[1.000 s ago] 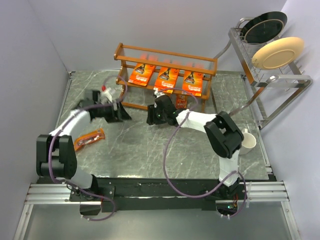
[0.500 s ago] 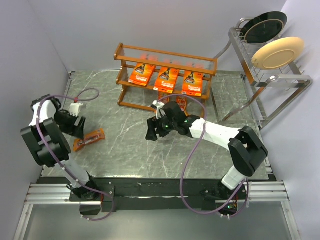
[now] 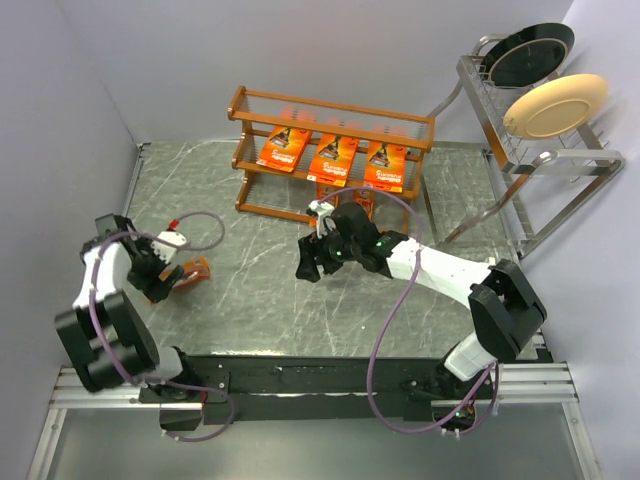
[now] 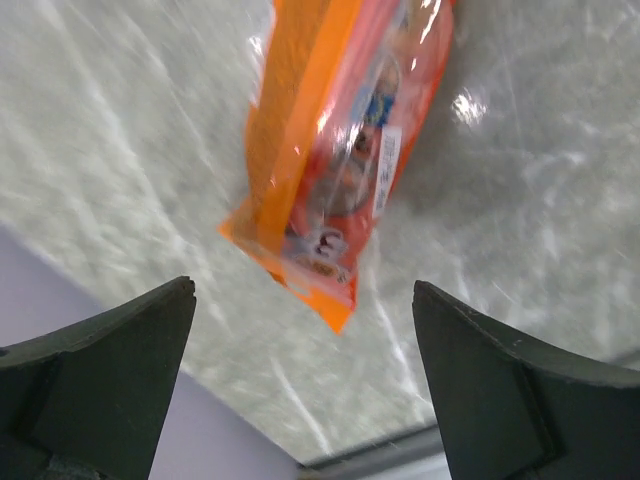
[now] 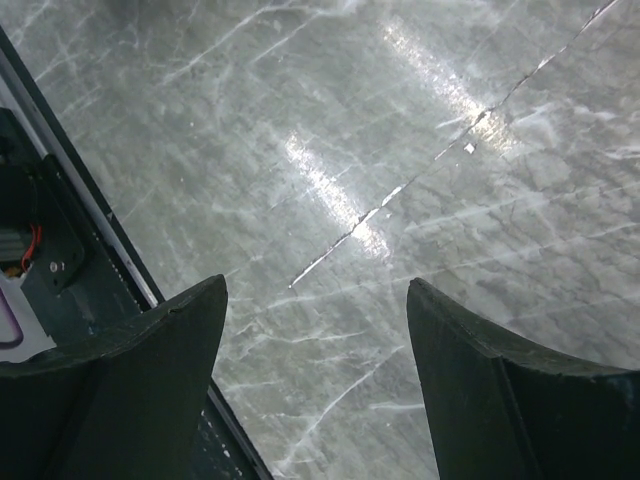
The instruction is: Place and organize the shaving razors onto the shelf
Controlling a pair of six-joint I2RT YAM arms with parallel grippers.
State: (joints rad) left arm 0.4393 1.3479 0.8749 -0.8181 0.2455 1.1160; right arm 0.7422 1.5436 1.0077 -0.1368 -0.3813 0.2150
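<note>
Left gripper (image 4: 302, 292), jaws spread above the narrow blister pack (image 4: 340, 150) front-left of the shelf (image 3: 330, 106), should straddle its short width squarely; right gripper (image 5: 315, 288) likewise spread, empty.

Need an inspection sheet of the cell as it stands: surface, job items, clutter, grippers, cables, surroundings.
Surface: grey marble table, no spills seen.
Job's things: three large razor cards and two smaller orange packs on the shelf; one small blister pack flat on the table, far left.
Clutter: silver plate rack at right, holding a black plate and a cream plate.
Grippers: left gripper open over the pack, not touching; right gripper open over bare marble.
Cables: purple cables loop off both arms.
Surroundings: plain walls.
</note>
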